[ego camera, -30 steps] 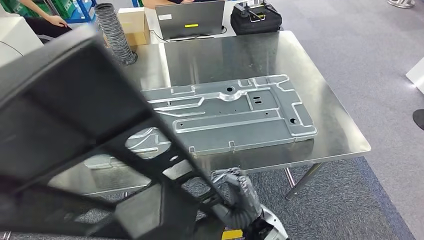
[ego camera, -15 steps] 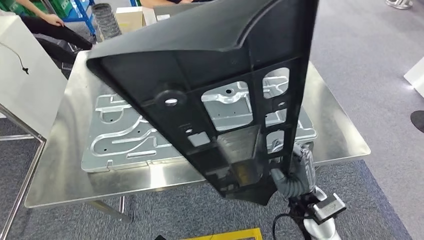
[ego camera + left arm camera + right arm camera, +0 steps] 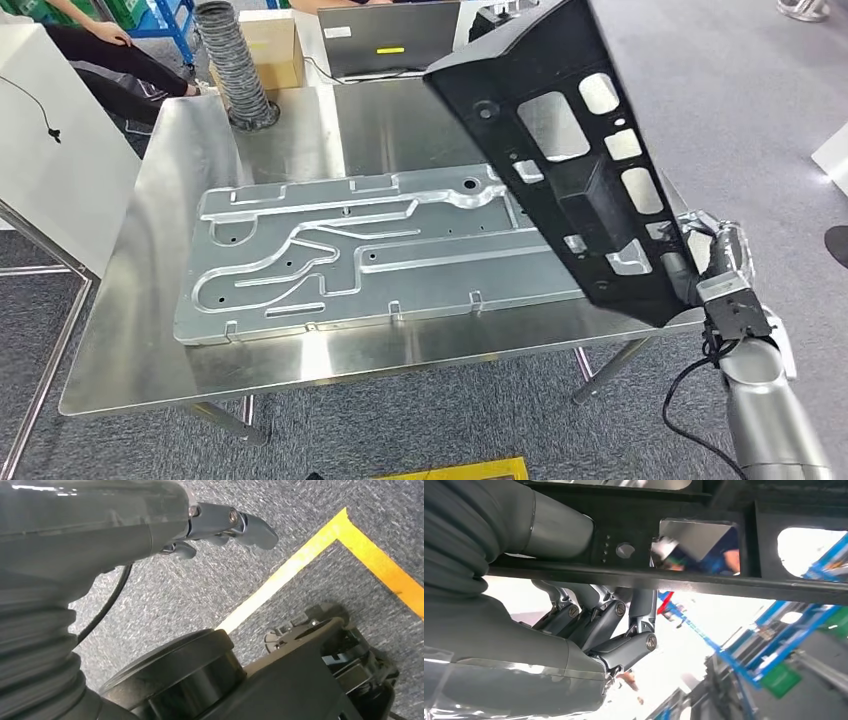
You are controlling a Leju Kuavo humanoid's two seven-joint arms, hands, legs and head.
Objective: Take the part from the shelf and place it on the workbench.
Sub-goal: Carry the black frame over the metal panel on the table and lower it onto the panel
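A large black plastic part [image 3: 575, 160] with several cut-out windows hangs tilted over the right end of the steel workbench [image 3: 400, 345]. My right hand [image 3: 714, 248] grips its lower right edge. In the right wrist view its fingers [image 3: 616, 625] curl under a black bar of the part [image 3: 684, 577]. A flat silver stamped panel [image 3: 370, 250] lies on the workbench, its right end hidden behind the black part. My left hand [image 3: 227, 524] hangs over the grey carpet with nothing in it.
At the workbench's far edge stand a laptop [image 3: 390, 40], a ribbed grey hose [image 3: 230, 65] and a cardboard box [image 3: 272, 45]. A person [image 3: 95, 40] sits at the far left. A white panel [image 3: 50, 150] stands left. Yellow floor tape [image 3: 300, 565] runs below.
The view of the workbench has hardly shifted. The black part swung from low on the left, close to the camera, up and over to the right end of the workbench with my right hand.
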